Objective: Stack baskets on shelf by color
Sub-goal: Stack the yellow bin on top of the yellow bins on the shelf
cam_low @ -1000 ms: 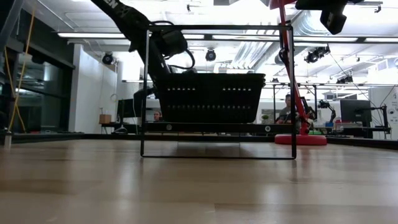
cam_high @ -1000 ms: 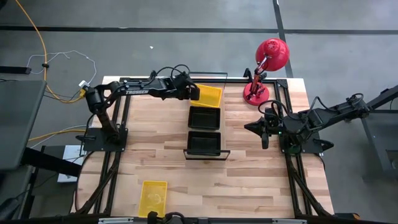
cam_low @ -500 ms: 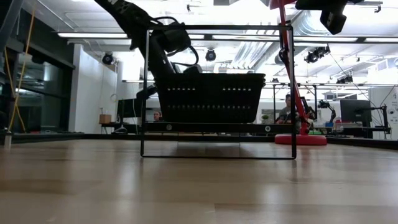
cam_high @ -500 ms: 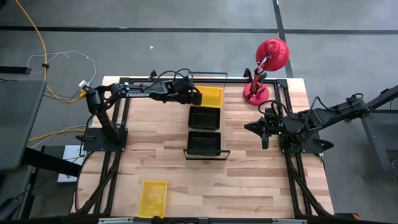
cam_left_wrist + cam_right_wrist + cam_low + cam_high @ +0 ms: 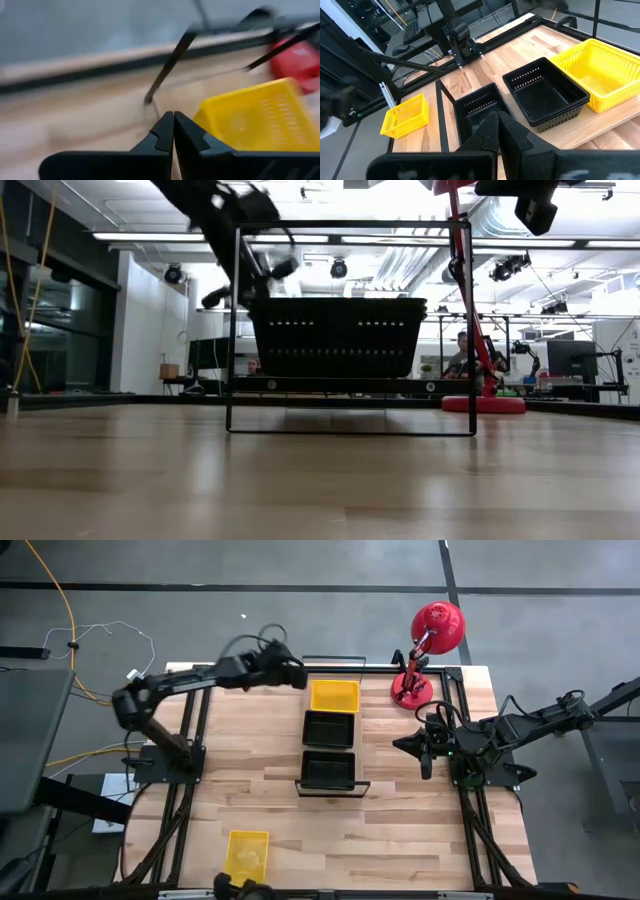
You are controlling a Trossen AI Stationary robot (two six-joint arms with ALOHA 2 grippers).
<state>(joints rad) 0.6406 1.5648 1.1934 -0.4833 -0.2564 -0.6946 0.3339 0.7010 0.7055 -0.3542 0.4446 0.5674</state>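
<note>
A yellow basket [image 5: 333,695] sits flat on the far end of the shelf [image 5: 300,730], a narrow wood board with black wire rails. Behind it toward the near edge sit a black basket [image 5: 329,728] and another black basket [image 5: 329,769]. A second yellow basket [image 5: 247,855] lies on the tabletop by the near edge. My left gripper [image 5: 300,675] hovers shut just left of the shelf's yellow basket [image 5: 255,120], touching nothing. My right gripper [image 5: 405,745] waits shut at the table's right.
A red desk lamp [image 5: 425,640] stands at the far right corner, close to the shelf's far end. Black frame rails [image 5: 200,740] run along the table's left and right sides. Bare wood lies between the shelf and the near yellow basket [image 5: 407,115].
My left gripper has come away from the yellow basket's left rim, rising and drawing back toward the table's far left. The basket, tilted at the gripper a second ago, now sits level on the shelf's far end.
</note>
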